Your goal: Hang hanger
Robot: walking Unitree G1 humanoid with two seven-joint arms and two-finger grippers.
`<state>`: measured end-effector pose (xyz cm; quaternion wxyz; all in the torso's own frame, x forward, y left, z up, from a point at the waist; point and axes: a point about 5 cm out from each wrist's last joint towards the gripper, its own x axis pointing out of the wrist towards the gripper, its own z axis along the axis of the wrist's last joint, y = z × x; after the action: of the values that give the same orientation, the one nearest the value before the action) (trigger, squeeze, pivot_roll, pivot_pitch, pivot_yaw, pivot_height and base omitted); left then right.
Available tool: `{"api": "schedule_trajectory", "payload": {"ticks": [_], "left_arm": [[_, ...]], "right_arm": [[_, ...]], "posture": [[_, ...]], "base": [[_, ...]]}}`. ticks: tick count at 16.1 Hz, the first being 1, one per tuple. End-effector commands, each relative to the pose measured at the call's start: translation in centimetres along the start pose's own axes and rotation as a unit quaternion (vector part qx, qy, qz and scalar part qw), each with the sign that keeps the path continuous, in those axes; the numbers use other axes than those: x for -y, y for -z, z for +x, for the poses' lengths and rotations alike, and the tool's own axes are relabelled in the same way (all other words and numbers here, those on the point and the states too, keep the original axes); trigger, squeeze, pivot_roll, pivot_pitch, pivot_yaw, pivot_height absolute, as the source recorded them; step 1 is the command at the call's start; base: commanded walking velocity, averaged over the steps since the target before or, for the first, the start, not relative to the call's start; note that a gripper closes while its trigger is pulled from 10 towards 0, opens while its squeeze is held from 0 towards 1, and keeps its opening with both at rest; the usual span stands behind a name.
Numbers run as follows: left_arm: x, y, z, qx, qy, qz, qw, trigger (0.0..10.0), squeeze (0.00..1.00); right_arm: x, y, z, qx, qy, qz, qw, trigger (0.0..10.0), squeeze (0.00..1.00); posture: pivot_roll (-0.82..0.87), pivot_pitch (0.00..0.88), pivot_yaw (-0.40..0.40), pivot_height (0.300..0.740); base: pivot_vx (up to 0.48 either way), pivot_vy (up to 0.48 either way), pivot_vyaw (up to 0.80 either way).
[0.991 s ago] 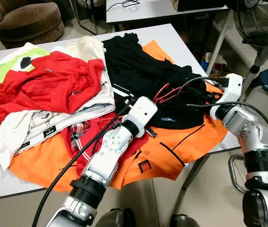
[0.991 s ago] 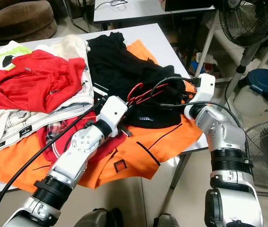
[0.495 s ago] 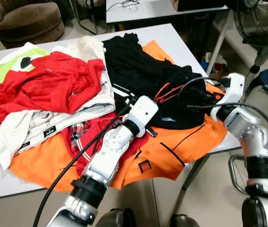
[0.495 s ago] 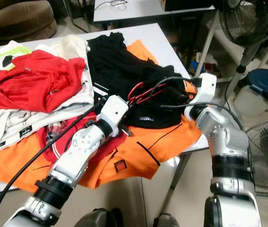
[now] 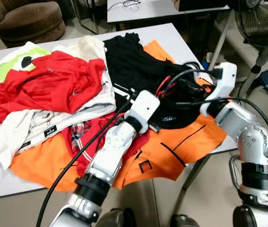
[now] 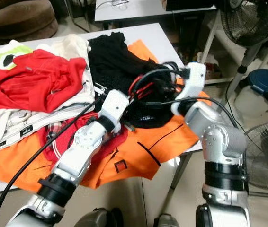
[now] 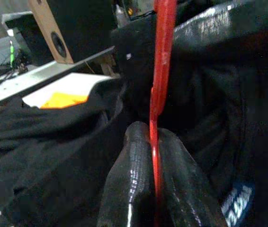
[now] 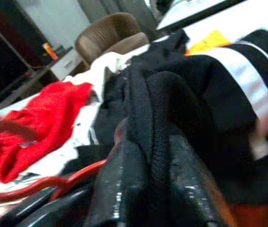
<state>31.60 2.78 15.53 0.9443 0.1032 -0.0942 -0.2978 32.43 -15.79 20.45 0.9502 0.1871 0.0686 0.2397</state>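
Black cloth of the black garment (image 5: 138, 66) hides most of the red hanger (image 6: 141, 87), so just thin loops of it show at the right of the clothes heap. Both pincers' tips are buried in the pile in the head views. A white counter (image 5: 172, 35) carries the heap: a red shirt (image 5: 53, 85) at the left, an orange garment (image 5: 181, 146) near. A brown armchair (image 5: 27, 19) stands far left, a fan (image 6: 257, 21) far right. The left pincer (image 7: 153, 156) is clamped on a thin red bar of the hanger. The right pincer (image 8: 153, 156) pinches a fold of the black garment.
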Motion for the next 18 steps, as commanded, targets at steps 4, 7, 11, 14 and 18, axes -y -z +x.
{"api": "schedule_trajectory", "payload": {"ticks": [4,7,11,14,18], "left_arm": [[-2.5,-1.0,0.3,0.021,-0.089,-0.054,0.994,10.0,0.0],[-4.2,-1.4,0.5,0.031,-0.142,-0.117,0.983,10.0,0.0],[-4.4,-2.8,1.2,0.061,-0.134,-0.155,0.977,10.0,0.0],[-3.5,-3.2,1.6,0.07,-0.107,-0.169,0.977,10.0,0.0],[-3.1,-3.5,1.5,0.072,-0.086,-0.155,0.981,10.0,0.0]], "right_arm": [[-2.8,1.0,-0.5,-0.024,-0.054,-0.006,0.998,0.0,0.0],[-3.6,2.0,-1.2,-0.047,-0.077,-0.02,0.996,0.0,0.0],[-4.2,4.0,-1.8,-0.083,-0.099,-0.099,0.987,0.0,0.0],[-4.6,4.4,-1.6,-0.082,-0.106,-0.117,0.984,0.0,0.0],[-3.1,4.2,-1.4,-0.077,-0.071,-0.148,0.983,10.0,0.0]], "posture": [[-0.13,0.098,0.11,0.74],[-0.14,0.085,0.11,0.74],[-0.15,0.072,0.109,0.74],[-0.15,0.069,0.11,0.74],[-0.14,0.075,0.107,0.74]], "base": [[0.0,0.0,0.0],[0.0,0.0,0.0],[0.0,0.0,0.0],[0.0,0.0,0.0],[0.0,0.0,0.0]]}}
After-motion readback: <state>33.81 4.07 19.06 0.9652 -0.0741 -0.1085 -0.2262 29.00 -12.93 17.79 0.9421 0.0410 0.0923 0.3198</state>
